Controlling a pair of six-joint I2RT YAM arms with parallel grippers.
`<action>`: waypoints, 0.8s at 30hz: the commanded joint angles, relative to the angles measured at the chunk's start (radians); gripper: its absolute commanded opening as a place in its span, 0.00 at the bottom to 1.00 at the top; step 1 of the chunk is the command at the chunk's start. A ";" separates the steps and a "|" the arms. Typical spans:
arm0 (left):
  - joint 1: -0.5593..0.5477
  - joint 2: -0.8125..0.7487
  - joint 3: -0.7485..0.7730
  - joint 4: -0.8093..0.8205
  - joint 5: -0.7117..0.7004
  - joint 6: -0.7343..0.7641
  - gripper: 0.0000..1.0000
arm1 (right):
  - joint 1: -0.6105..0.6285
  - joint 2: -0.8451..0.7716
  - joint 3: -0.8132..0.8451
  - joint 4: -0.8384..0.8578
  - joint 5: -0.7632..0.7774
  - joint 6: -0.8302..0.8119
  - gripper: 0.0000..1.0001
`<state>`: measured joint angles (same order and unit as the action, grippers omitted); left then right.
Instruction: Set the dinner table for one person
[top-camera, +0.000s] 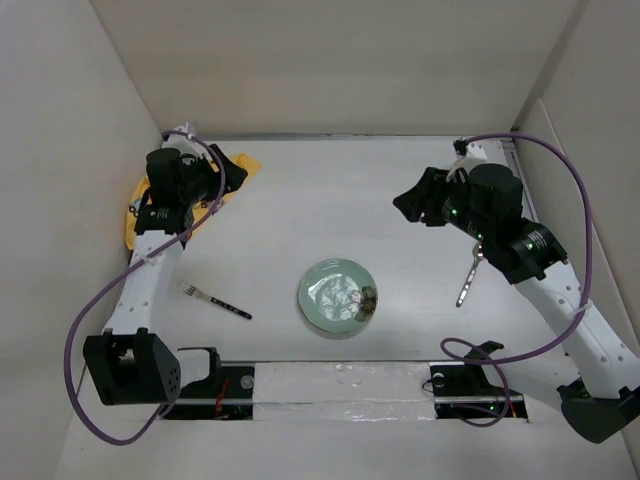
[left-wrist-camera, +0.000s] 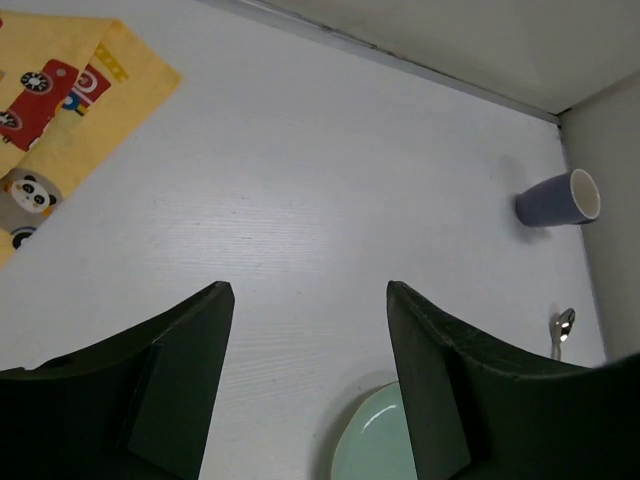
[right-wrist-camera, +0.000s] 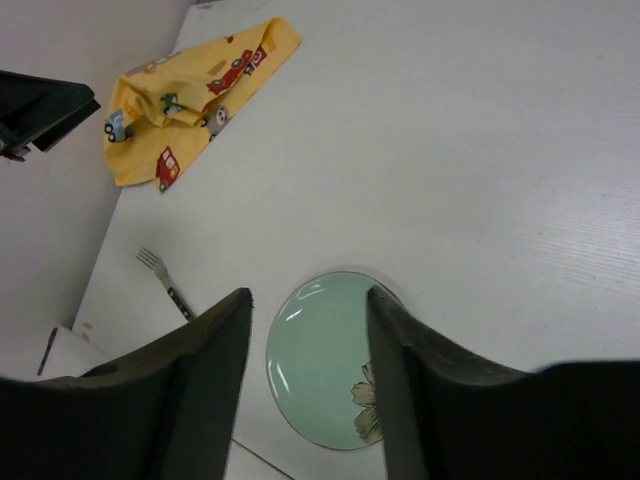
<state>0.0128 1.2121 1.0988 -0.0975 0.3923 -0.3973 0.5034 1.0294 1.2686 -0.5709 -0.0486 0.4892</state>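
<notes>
Dinner table (top-camera: 320, 200): white matte top that fills the walled workspace and bears every item below.
Placemat (right-wrist-camera: 200, 90): yellow cloth at the table's far left corner, rumpled, printed with cartoon cars and a panda; any lettering is too small to read. In the top view the left arm covers most of it.
Left gripper (left-wrist-camera: 308, 300): jaws well apart with nothing between them, above bare table beside the placemat.
Right gripper (right-wrist-camera: 308, 300): jaws well apart and empty, raised over the table's right half.
Plate (top-camera: 337, 296): pale green, near the front centre, with a flower motif at one rim. Both wrist views cut it off behind the fingers.
Fork (top-camera: 215, 302): dark handle, lying left of the plate and apart from it.
Spoon (top-camera: 468, 280): right of the plate, its upper end under the right arm; the left wrist view shows only its bowl.
Cup (left-wrist-camera: 558, 198): blue with a pale inside, by the right wall, seen only in the left wrist view. It stands upright.
</notes>
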 joint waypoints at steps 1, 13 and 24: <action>0.003 0.024 0.077 -0.025 -0.072 0.020 0.59 | -0.014 -0.014 0.000 0.052 0.003 -0.012 0.51; 0.003 0.505 0.533 -0.226 -0.533 0.057 0.02 | -0.046 -0.022 -0.032 0.069 -0.031 -0.017 0.00; 0.012 0.912 0.835 -0.433 -0.627 0.031 0.51 | -0.055 -0.003 -0.069 0.068 -0.079 0.000 0.23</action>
<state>0.0196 2.1098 1.8660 -0.4438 -0.1738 -0.3527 0.4564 1.0275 1.1954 -0.5476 -0.1009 0.4927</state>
